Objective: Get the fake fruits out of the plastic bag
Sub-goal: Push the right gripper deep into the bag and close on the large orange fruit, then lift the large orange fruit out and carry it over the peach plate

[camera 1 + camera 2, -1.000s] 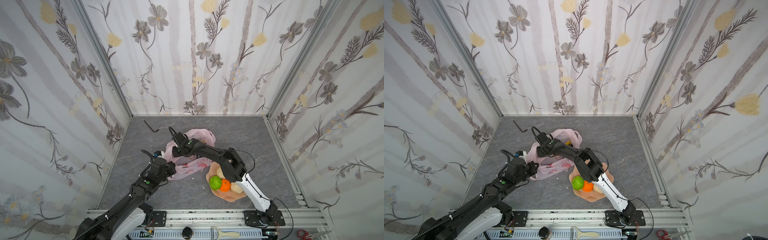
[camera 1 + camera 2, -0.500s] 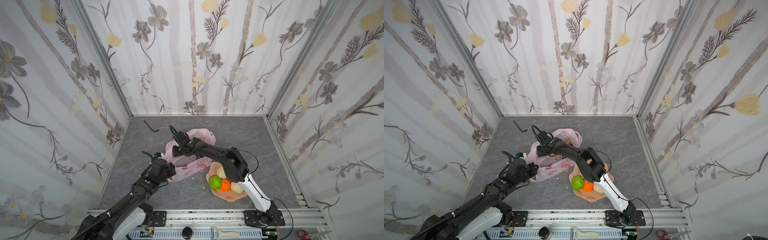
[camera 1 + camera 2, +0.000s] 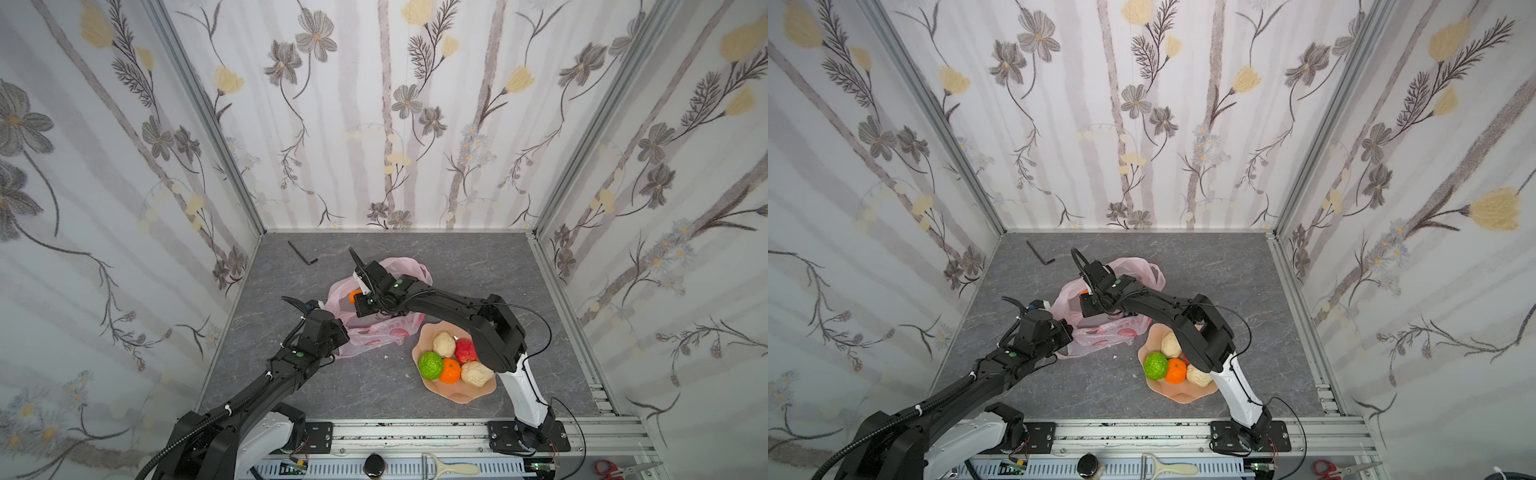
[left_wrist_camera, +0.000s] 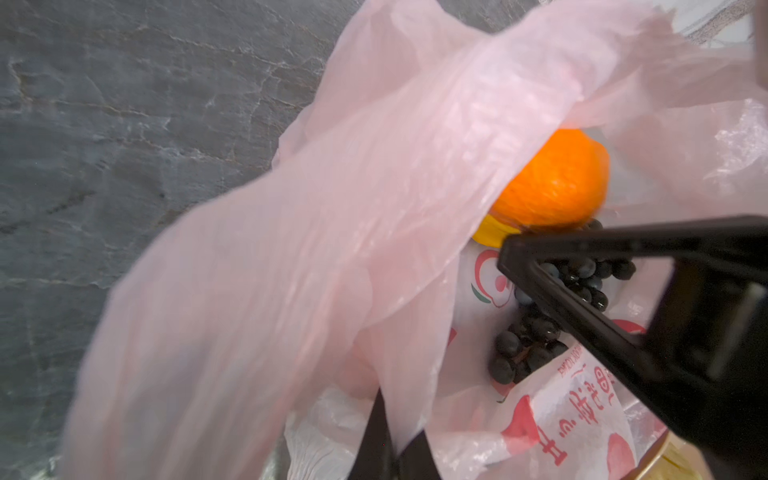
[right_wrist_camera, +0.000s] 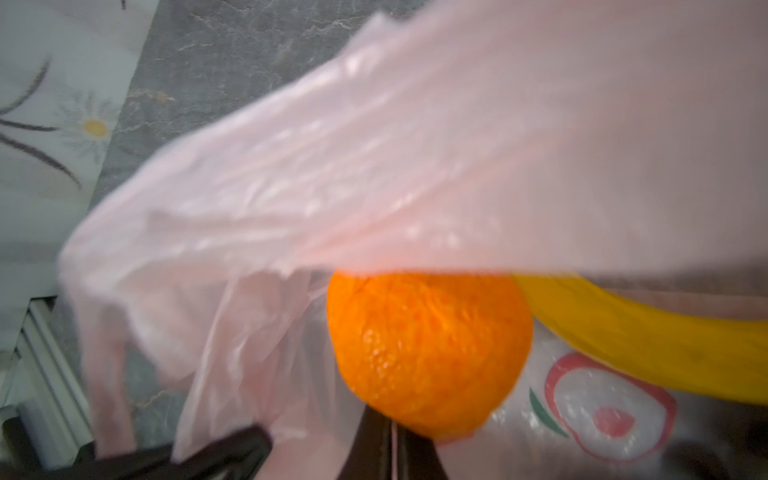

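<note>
Pale-pink translucent plastic bag (image 3: 376,328), red fruit prints, lying crumpled mid-floor on the grey stone-patterned table (image 3: 478,274), its mouth lifted open. Contents seen in the wrist views: loose orange ball (image 5: 428,353); yellow banana (image 5: 644,340) touching it; dark grape bunch (image 4: 532,345) just beside both. Left gripper (image 4: 392,449) is clenched on a fold of the bag's film. Right gripper (image 5: 390,424) is inside the bag mouth, jaws pressed together, tips against the loose orange ball; whether it pinches any film cannot be told. Peach scalloped dish (image 3: 453,392), just right of the bag, holds a green ball (image 3: 431,365), second orange ball (image 3: 450,370), red ball (image 3: 466,350) and two beige balls (image 3: 444,343). Black hex key (image 3: 302,253) lies near the back wall, well apart.
</note>
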Action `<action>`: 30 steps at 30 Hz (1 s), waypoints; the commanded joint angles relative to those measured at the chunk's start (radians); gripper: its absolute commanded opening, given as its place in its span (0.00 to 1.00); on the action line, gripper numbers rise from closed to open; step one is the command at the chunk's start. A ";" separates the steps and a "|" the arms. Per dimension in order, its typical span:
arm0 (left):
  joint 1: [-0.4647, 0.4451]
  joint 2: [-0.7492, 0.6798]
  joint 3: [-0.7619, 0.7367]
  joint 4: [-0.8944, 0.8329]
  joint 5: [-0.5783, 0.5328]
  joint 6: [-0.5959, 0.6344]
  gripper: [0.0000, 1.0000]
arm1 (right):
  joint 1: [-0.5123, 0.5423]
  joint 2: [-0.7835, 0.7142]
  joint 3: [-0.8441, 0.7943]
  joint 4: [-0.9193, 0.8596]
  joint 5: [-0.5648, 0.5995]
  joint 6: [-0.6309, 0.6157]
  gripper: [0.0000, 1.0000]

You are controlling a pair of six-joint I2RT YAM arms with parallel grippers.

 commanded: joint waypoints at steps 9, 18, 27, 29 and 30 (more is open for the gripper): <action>0.033 0.133 0.041 0.201 0.026 0.090 0.00 | 0.002 -0.352 -0.326 -0.053 -0.040 -0.042 0.00; 0.034 0.164 0.016 0.226 0.008 0.134 0.00 | 0.005 -0.572 -0.424 -0.315 0.067 -0.075 0.00; 0.034 0.123 -0.031 0.226 0.007 0.143 0.00 | -0.030 -0.739 -0.495 -0.553 0.109 -0.077 0.00; 0.035 0.118 -0.036 0.226 0.005 0.144 0.00 | -0.046 -0.764 -0.517 -0.592 0.119 -0.070 0.00; 0.034 0.117 -0.038 0.227 0.005 0.144 0.00 | -0.054 -0.779 -0.531 -0.613 0.122 -0.067 0.00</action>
